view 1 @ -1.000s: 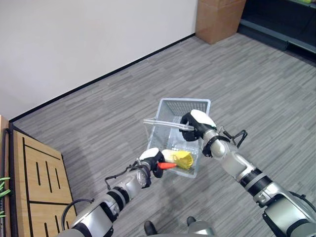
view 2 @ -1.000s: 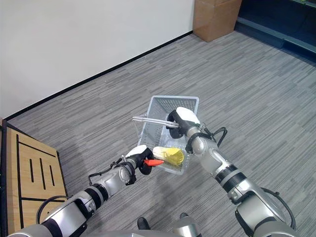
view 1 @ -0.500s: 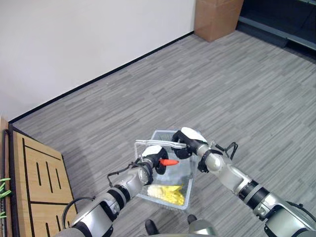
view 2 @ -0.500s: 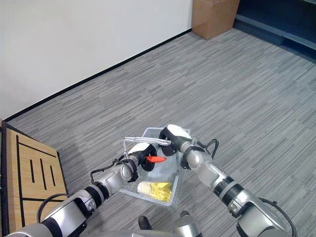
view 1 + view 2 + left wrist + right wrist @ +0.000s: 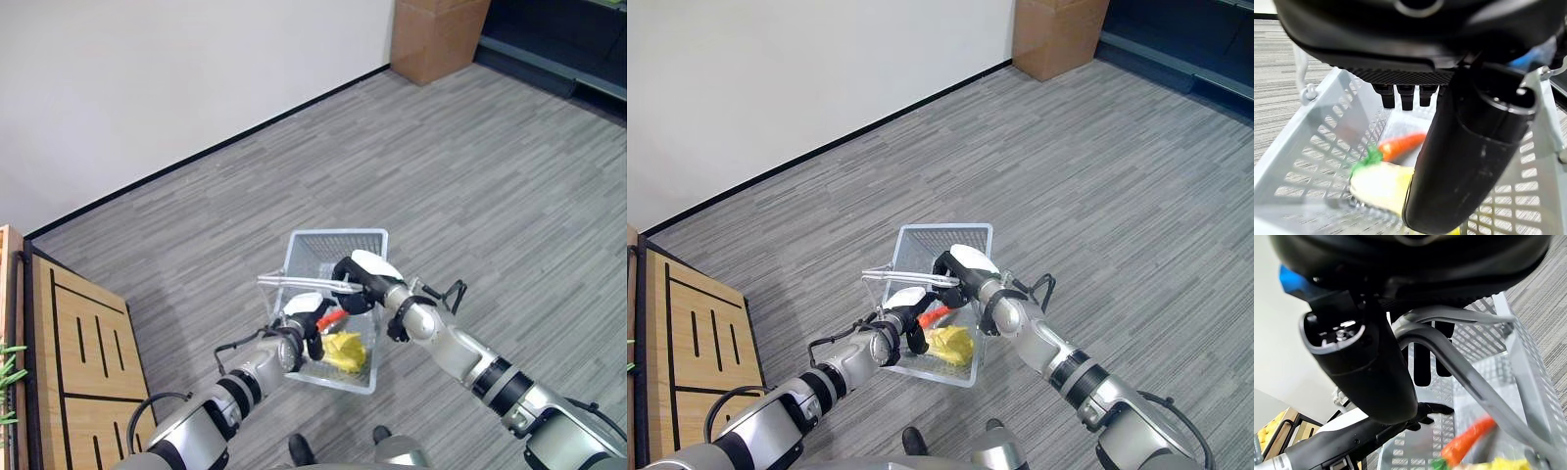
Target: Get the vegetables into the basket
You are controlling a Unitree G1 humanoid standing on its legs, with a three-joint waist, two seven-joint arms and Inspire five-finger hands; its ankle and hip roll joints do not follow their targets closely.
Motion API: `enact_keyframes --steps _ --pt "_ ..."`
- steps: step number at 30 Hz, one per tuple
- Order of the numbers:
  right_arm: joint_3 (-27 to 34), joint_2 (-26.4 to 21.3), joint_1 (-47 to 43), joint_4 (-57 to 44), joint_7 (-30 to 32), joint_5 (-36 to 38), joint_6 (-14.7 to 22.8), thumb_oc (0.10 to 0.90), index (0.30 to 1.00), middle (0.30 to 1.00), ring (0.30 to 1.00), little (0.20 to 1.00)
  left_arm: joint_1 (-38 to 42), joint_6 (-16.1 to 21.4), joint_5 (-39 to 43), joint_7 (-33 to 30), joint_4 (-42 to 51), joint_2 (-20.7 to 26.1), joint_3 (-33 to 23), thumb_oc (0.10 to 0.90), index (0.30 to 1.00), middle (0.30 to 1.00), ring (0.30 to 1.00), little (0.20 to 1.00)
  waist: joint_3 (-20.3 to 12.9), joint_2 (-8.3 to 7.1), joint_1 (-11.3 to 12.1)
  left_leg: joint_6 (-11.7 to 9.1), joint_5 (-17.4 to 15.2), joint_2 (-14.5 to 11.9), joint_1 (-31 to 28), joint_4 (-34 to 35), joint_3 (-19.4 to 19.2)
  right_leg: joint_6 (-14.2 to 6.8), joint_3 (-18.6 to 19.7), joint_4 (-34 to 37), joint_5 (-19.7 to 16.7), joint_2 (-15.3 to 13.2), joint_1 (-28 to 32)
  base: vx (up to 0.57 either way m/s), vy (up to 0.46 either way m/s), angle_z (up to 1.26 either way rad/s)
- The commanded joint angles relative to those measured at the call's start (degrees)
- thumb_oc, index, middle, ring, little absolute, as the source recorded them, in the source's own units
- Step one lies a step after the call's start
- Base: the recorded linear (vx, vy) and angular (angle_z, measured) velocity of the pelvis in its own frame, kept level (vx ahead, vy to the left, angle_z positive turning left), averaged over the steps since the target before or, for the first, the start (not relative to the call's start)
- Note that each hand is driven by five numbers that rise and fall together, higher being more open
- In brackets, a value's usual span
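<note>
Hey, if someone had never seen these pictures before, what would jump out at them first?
Probably the pale mesh basket held above the grey plank floor, the right hand curled round its handles. Next, the bright colours inside it: an orange carrot with a green top lying beside a yellow vegetable. The left hand sits over the basket's left side, its fingers straight above the carrot.

You have a pale grey mesh basket [image 5: 338, 245] at frame centre, an orange carrot [image 5: 1400, 145] with green top, yellow-and-white cabbage [image 5: 344, 350], grey striped floor [image 5: 470, 166].
</note>
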State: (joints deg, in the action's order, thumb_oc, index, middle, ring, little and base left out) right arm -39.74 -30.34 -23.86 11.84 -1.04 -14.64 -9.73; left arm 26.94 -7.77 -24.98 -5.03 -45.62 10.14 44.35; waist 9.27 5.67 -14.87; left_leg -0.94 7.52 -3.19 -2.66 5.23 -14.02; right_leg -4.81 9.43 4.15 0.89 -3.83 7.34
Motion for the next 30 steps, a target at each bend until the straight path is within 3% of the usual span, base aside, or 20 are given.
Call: enact_keyframes --steps 1,3,5,6,11,15,18,20,22,27,30 --pt "4.7 4.3 -6.2 -7.5 4.8 1.6 8.2 0.4 0.3 0.3 0.3 0.3 5.0 2.6 -1.3 -2.5 -1.6 -0.5 0.9 0.9 1.0 1.0 1.0 1.0 -4.7 -1.66 2.4 -5.0 -5.2 -3.7 -5.3 -0.2 -1.3 -4.0 -4.2 -0.7 -4.2 -4.2 -5.3 0.0 -0.023 0.08" --pt "7.4 2.8 -2.0 -4.2 5.0 2.5 7.6 0.4 0.3 0.3 0.3 0.3 4.7 5.3 1.2 0.5 6.3 3.0 1.4 0.9 1.0 1.0 1.0 1.0 -4.8 -1.66 2.7 -5.0 -5.3 -3.9 -5.4 -0.2 -0.9 -4.1 -4.4 -0.8 -4.1 -4.0 -5.0 -0.01 -0.022 0.06" --pt "9.9 3.4 1.2 -1.8 4.8 8.1 7.7 0.4 0.3 0.3 0.3 0.3 2.6 6.1 4.2 1.9 10.4 6.1 0.4 0.9 1.0 1.0 1.0 1.0 -5.1 -2.05 3.2 -5.0 -5.3 -4.1 -5.6 -0.2 -0.7 -4.1 -4.4 -0.7 -4.0 -3.8 -4.8 -0.01 -0.018 0.0" --pt "11.4 1.3 2.1 -0.5 4.5 6.9 7.7 0.4 0.3 0.3 0.3 0.3 0.5 7.2 5.6 3.7 12.9 8.8 -0.3 0.9 1.0 1.0 1.0 1.0 -5.2 -2.41 3.9 -5.1 -4.6 -4.3 -5.5 -0.2 -0.5 -4.0 -4.6 -1.0 -4.3 -3.6 -4.8 0.04 -0.024 0.01" --pt "18.0 -1.9 7.0 6.0 4.3 9.3 7.3 0.4 0.3 0.3 0.3 0.3 -8.8 7.7 13.6 8.5 20.0 17.5 -4.9 0.9 1.0 1.0 1.0 1.0 -5.9 -3.25 5.9 -5.3 -5.2 -4.4 -6.1 -0.2 0.6 -4.2 -5.9 -0.6 -3.5 -3.5 -3.3 0.05 -0.007 0.11" --pt "24.4 -5.4 13.0 12.3 4.0 8.5 7.1 0.4 0.3 0.3 0.3 0.3 -17.6 7.6 20.4 11.9 25.3 24.6 -12.5 0.9 1.0 1.0 1.0 1.0 -6.0 -4.22 7.8 -5.4 -5.0 -4.6 -5.6 -0.2 1.8 -4.1 -7.2 -0.4 -3.3 -3.5 -2.6 0.01 0.004 0.15" --pt "26.2 -5.6 15.2 14.7 3.9 8.2 7.0 0.4 0.3 0.3 0.3 0.3 -20.4 7.2 21.6 12.0 24.2 24.9 -15.1 0.9 1.0 1.0 1.0 1.0 -5.9 -4.6 8.3 -5.4 -5.0 -4.5 -5.4 -0.2 2.2 -4.0 -7.7 -0.3 -3.3 -3.5 -2.4 0.0 0.005 0.13" --pt "28.9 -4.8 19.1 20.7 4.1 7.6 6.7 0.4 0.3 0.3 0.3 0.3 -24.6 6.1 23.3 11.5 18.1 22.4 -20.3 0.9 1.0 1.0 1.0 1.0 -5.8 -5.26 9.0 -5.3 -4.9 -4.5 -5.2 -0.2 2.9 -3.9 -8.1 -0.4 -3.0 -3.4 -2.2 0.01 0.016 0.11" --pt "29.1 -4.4 20.0 23.5 4.1 7.3 6.6 0.4 0.3 0.3 0.3 0.3 -25.3 5.9 23.3 11.3 15.5 21.5 -21.2 0.9 1.0 1.0 1.0 1.0 -5.9 -5.43 9.1 -5.2 -5.0 -4.4 -5.2 -0.2 3.1 -3.9 -8.3 -0.4 -3.0 -3.5 -2.1 0.01 0.013 0.1" --pt "33.5 2.3 22.1 46.6 4.7 15.7 5.8 0.4 0.3 0.3 0.3 0.3 -24.8 3.4 19.7 7.1 -12.0 12.9 -26.3 0.9 1.0 1.0 1.0 1.0 -6.2 -6.05 9.6 -5.0 -5.2 -4.3 -5.1 -0.2 3.7 -3.8 -8.6 -0.6 -2.8 -3.5 -2.0 0.0 0.022 0.08" --pt "33.6 3.5 22.2 51.4 4.7 16.4 5.7 0.4 0.3 0.3 0.3 0.3 -24.3 3.1 18.6 6.3 -17.5 11.7 -27.1 0.9 1.0 1.0 1.0 1.0 -6.2 -6.03 9.6 -5.0 -5.3 -4.2 -5.2 -0.2 3.7 -3.8 -8.6 -0.7 -2.8 -3.5 -2.0 0.0 0.009 0.0"
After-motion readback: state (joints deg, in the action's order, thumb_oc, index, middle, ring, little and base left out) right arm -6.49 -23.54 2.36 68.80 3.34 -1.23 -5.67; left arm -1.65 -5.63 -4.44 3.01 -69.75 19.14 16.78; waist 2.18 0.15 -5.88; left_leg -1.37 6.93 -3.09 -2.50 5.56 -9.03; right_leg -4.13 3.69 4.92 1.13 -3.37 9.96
